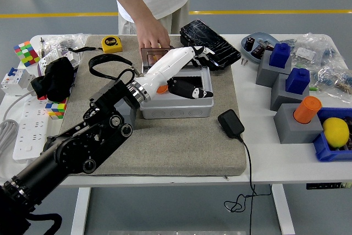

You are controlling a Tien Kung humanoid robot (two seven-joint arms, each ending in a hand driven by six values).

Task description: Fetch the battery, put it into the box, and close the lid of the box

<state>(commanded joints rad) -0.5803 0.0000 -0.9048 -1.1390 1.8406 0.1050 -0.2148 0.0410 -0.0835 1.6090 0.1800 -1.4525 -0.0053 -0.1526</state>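
1. Here the left hand [179, 64] stretches across the open grey box [176, 100], its fingers [199, 52] extended toward the raised transparent lid [165, 56] at the box's far edge and holding nothing.
2. An orange shape shows just under the wrist at the box's left side; I judge it to be the battery [161, 88], lying in or at the box, though the arm hides most of it.
3. A person's hand [151, 34] rests on the lid's far side, apparently steadying it.
4. Risk: with extended fingers pressing off-centre, the lid could slip past them or close crooked.
5. If the battery pokes above the rim, the lid may jam on it.
6. The box sits loose on the mat [181, 141] covering the tabletop [258, 158]; a push could slide it.
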